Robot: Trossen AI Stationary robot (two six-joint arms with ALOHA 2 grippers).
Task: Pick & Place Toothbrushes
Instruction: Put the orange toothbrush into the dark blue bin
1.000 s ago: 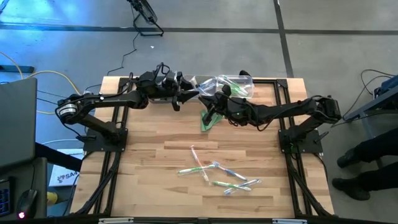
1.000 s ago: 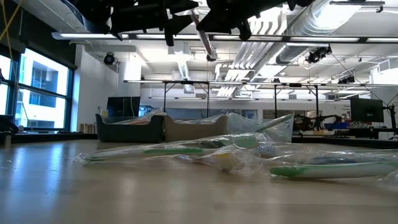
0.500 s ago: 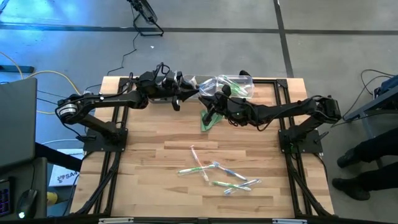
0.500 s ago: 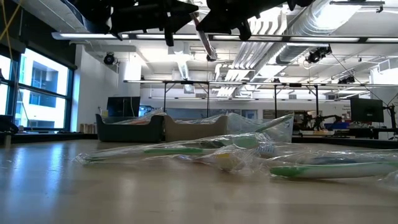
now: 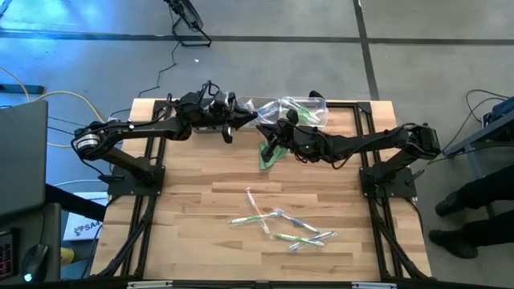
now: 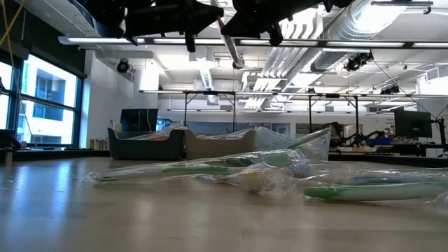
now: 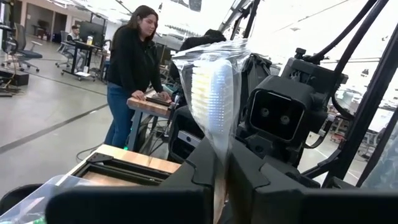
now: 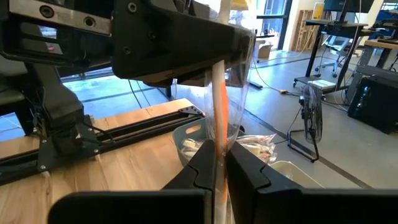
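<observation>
Here, both dark arms meet above the far edge of the pale wooden slatted table, toward twelve o'clock in the high view. The left gripper reaches in from nine o'clock and the right gripper from three o'clock, nearly touching each other.

Between them hangs one clear-wrapped toothbrush with a white bristle head and a pink-orange handle. In the left wrist view the left gripper's fingers are closed together on the wrapper just below the bristle head. In the right wrist view the right gripper's fingers are pinched together on the orange handle lower down. In the low view this toothbrush shows as a slanted stick under the dark arms, well above the tabletop.

A loose heap of wrapped toothbrushes with green, blue and white handles lies on the table toward six o'clock, well apart from both grippers. A clear plastic bin holding more toothbrushes sits at the far edge, just beside the right gripper, and a folded green triangular piece lies under that arm.

Beyond the table, the left wrist view shows a person in a dark top and blue jeans standing at a bench. No readable writing shows on the wrappers; a white label near the table's lower left corner is too small to read.
</observation>
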